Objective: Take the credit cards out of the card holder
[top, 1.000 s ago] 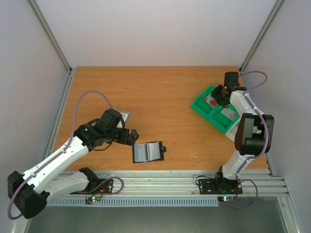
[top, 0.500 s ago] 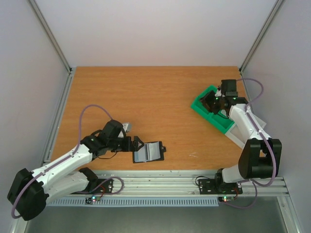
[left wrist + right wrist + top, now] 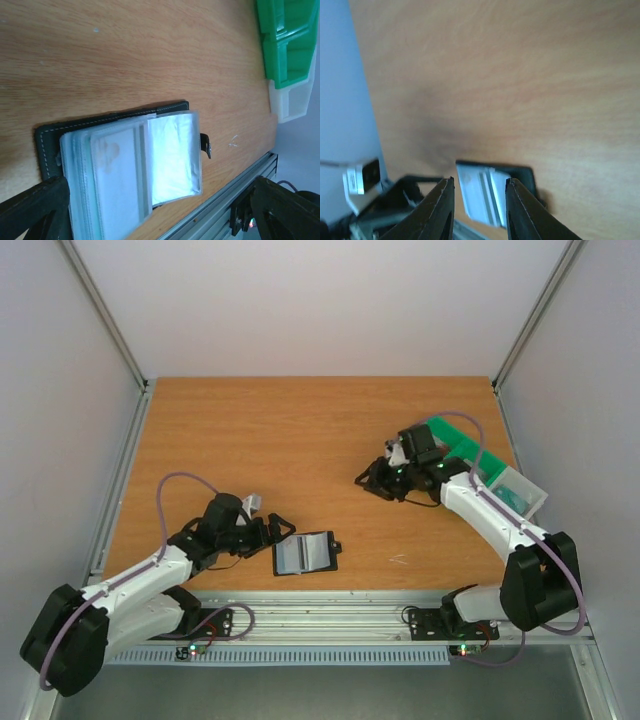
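Left gripper [image 3: 278,532] sits low over the table [image 3: 300,420] at the left edge of the card holder [image 3: 305,553]. Its two fingers are spread wide and hold nothing, and in the left wrist view they stand either side of the holder. My reading is that this wide stance is a set-up to pin or brace the holder, not to pinch a card. The holder lies flat and opened near the front edge of the table, black cover down, clear sleeves fanned upward. The remaining credit cards [image 3: 117,170] are inside the sleeves. One pale card shows through the plastic on the left leaf; I cannot tell how many sit behind it. Some are out already, so extraction is under way. The snap tab [image 3: 205,145] hangs free off the right edge, so nothing blocks the sleeves. The right gripper [image 3: 374,480] is further right and well apart from the holder. Its fingers are parted by a narrow gap with nothing between them, and they point toward the holder, which shows through the gap in the right wrist view. That narrow gap would suit a thin card edge. Behind the right arm, at the far right, is the green tray [image 3: 455,433] with a pale bin [image 3: 292,100] touching its end. This is probably where pulled cards go. Risk: the slippery sleeves may lift with the card unless the holder is held down.
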